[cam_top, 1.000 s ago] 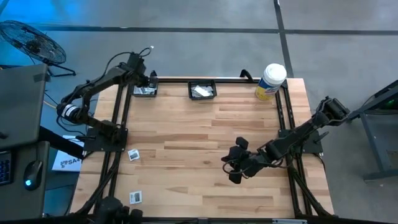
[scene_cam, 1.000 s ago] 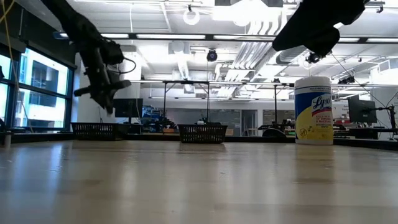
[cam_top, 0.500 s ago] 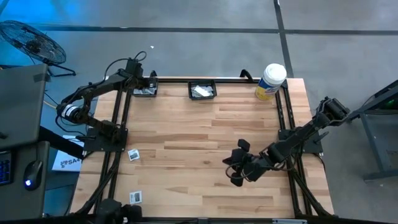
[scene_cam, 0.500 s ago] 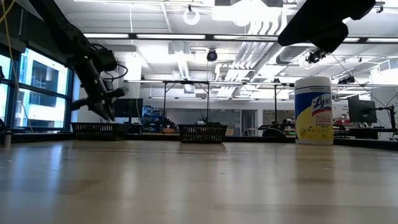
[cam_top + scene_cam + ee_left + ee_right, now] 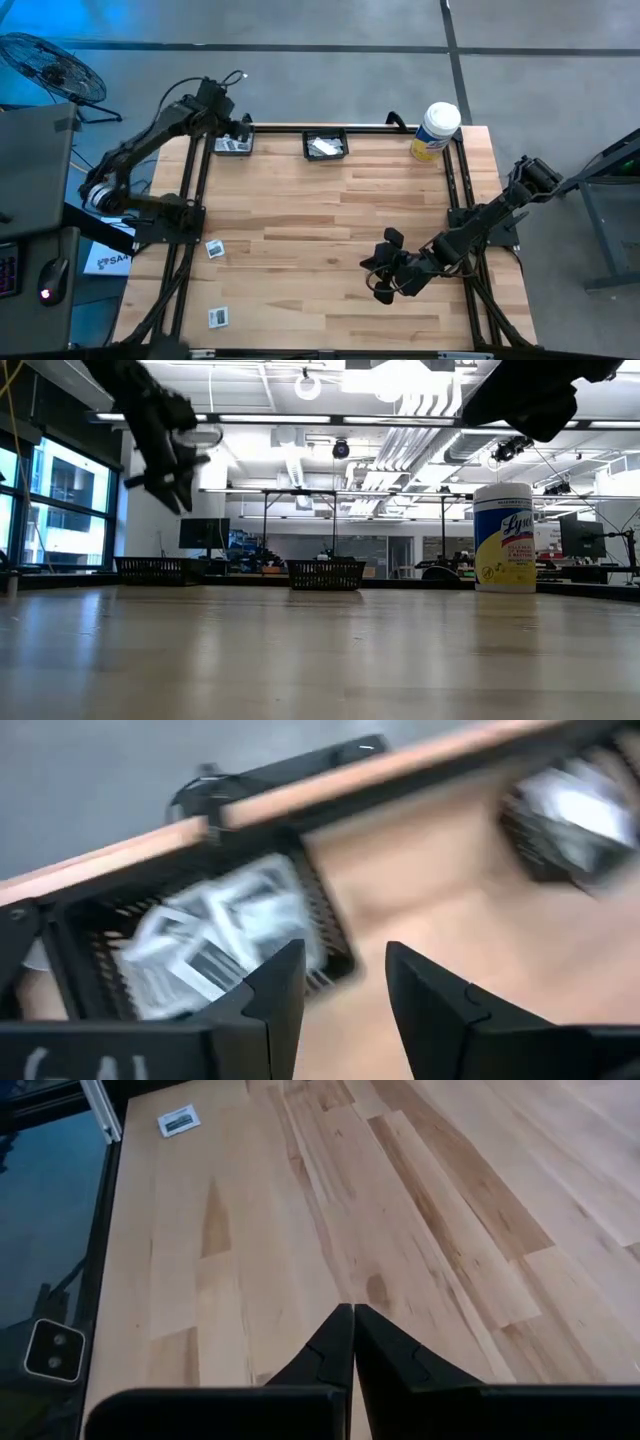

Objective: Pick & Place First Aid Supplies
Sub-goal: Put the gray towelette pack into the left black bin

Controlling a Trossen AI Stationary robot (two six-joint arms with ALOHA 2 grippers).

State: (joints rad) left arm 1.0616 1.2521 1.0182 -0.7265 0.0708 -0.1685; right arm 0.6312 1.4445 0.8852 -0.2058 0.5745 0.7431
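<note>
while the left gripper (image 5: 243, 127) hangs released over the corner basket (image 5: 233, 147), two loose packets (image 5: 215, 248) lie at the table's left edge, nearer that arm than the clenched, empty right gripper (image 5: 378, 280).

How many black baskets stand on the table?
2, both at the far edge: one basket at the left corner under the left gripper, one basket near the middle. Both hold packets.

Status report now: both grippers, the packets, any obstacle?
Left gripper open, empty, above the left basket of packets. Right gripper shut, empty, over bare table. Two packets loose near the left edge. Nothing blocking.
</note>
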